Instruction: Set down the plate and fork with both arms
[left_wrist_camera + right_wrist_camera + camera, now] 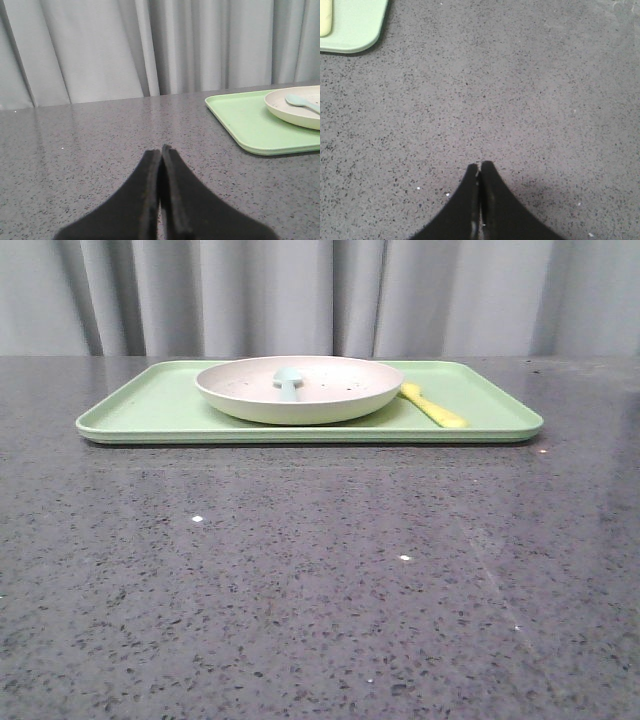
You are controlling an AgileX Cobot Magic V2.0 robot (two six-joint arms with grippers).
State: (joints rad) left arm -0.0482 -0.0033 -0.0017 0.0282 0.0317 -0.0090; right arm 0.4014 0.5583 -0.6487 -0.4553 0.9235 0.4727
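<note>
The cream-pink speckled plate (298, 388) sits on a light green tray (150, 410) at the far side of the table. The yellow fork (433, 405) lies on the tray just right of the plate. My left gripper (161, 148) is shut and empty over bare table, well left of the tray; the plate (292, 107) shows at that view's edge. My right gripper (480, 165) is shut and empty over bare table, away from the tray corner (355, 30), where a bit of the fork (325, 17) shows. Neither gripper appears in the front view.
A pale blue-green spoon (288, 381) lies inside the plate, also seen in the left wrist view (302, 102). The table (320, 580) is dark grey speckled stone. A grey curtain (320, 295) hangs behind the table.
</note>
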